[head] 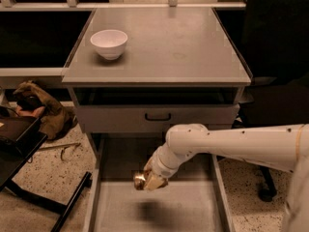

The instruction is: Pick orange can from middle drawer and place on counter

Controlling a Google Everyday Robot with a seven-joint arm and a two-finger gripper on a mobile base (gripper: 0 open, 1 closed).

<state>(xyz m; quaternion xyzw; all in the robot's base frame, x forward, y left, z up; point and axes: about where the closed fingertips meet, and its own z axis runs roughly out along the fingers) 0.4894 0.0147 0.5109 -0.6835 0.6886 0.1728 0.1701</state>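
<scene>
1. Slip risk: the orange can [140, 180] is shiny and dented and sticks out to the side of the claw [153, 180], so the hold looks partial; a jerk on the way up could drop it back into the middle drawer [159, 214]
2. Collision risk: the shallower drawer front [157, 118] and the overhanging edge of the surface [183, 47] sit directly above and behind the claw; a straight lift could knock the can loose against them, so the arm likely needs to draw outward first
3. Placement risk: the white bowl [109, 43] stands on the surface at its left rear; setting down too near could nudge it
4. Claw: pinched on the can, fingers tight on its sides; touches nothing else
5. Can: in the claw, above the drawer floor, dark shadow beneath it
</scene>
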